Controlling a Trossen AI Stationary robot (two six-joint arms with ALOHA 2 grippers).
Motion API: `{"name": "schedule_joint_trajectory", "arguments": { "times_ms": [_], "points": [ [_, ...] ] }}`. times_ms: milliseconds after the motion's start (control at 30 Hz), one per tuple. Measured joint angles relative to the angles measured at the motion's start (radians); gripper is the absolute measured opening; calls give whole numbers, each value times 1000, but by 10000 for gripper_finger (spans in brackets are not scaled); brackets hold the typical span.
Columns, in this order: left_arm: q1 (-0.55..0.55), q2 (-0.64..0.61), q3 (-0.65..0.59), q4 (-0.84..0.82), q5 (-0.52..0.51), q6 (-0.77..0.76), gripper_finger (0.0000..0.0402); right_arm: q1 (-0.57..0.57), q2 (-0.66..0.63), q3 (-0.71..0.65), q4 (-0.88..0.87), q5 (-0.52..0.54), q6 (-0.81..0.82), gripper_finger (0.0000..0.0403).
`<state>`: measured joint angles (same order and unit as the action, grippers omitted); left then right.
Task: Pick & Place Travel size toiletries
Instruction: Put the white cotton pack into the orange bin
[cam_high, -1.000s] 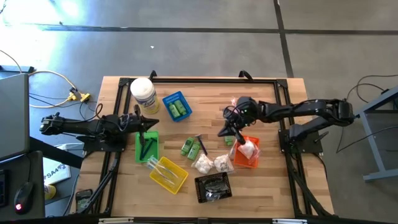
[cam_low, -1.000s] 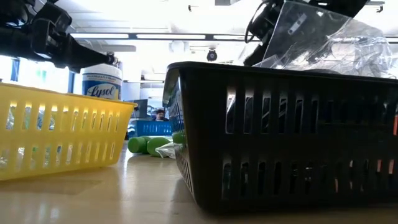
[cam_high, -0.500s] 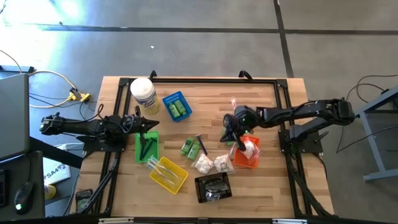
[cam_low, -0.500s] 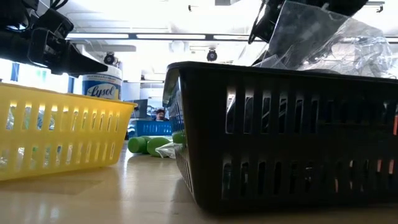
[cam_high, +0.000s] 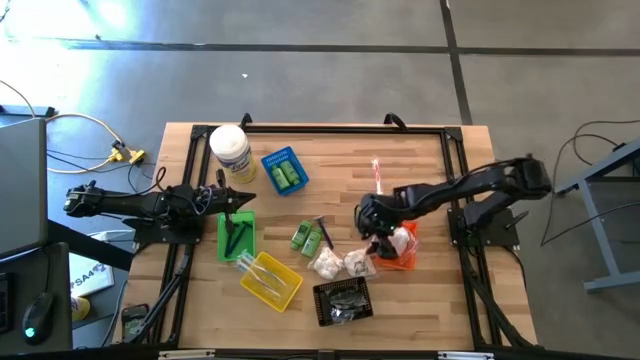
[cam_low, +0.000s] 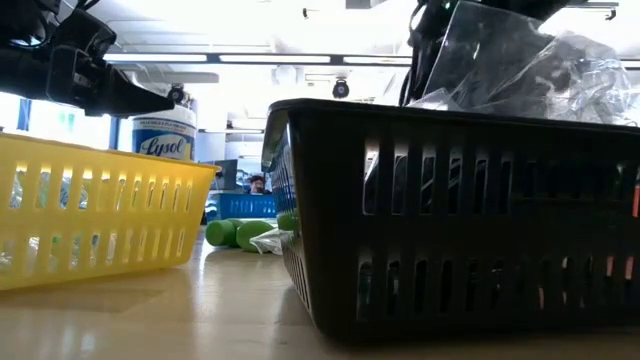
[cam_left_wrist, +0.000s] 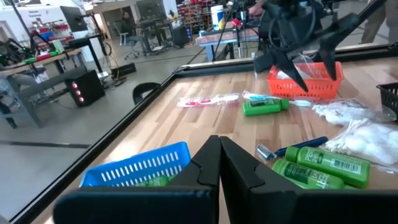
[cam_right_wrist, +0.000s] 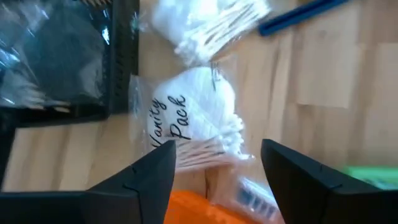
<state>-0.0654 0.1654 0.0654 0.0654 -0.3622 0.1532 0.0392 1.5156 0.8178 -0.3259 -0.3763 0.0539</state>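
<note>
Five slatted plastic baskets sit on the wooden worktop (cam_high: 430, 290): blue (cam_high: 272, 160), green (cam_high: 224, 246), yellow (cam_high: 285, 293), black (cam_high: 322, 309), orange (cam_high: 398, 262). One white Lysol jar (cam_high: 230, 148). Three loose green bottles (cam_high: 307, 237). Two white puffy packets (cam_high: 341, 263) lie together.

The black basket (cam_low: 470, 210) hides most of the desk behind it; its right side is cut off.

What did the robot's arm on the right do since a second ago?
The right claw slid toward the table's front edge, from behind the orange plastic basket to its near corner beside the white puffy packets, and its jaws opened. No dropped item is visible. The left claw stayed shut above the green plastic basket; the baskets and bottles stayed put.
</note>
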Motion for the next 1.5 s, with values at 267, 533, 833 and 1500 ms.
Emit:
{"name": "schedule_joint_trajectory", "arguments": {
  "times_ms": [267, 533, 833, 1500],
  "points": [
    [0, 0, 0, -1, 1, 0, 0, 20, 96, 1, 56, -12, -30, 220],
    [0, 0, 0, -1, 3, -1, 0, 20, 132, 1, 110, -33, -33, 219],
    [0, 0, 0, -1, 4, -1, 0, 20, 186, 1, 110, -65, -34, 219],
    [0, 0, 0, -1, 3, 8, 0, 20, 203, 68, 82, 61, -115, 14]
  ]
}}
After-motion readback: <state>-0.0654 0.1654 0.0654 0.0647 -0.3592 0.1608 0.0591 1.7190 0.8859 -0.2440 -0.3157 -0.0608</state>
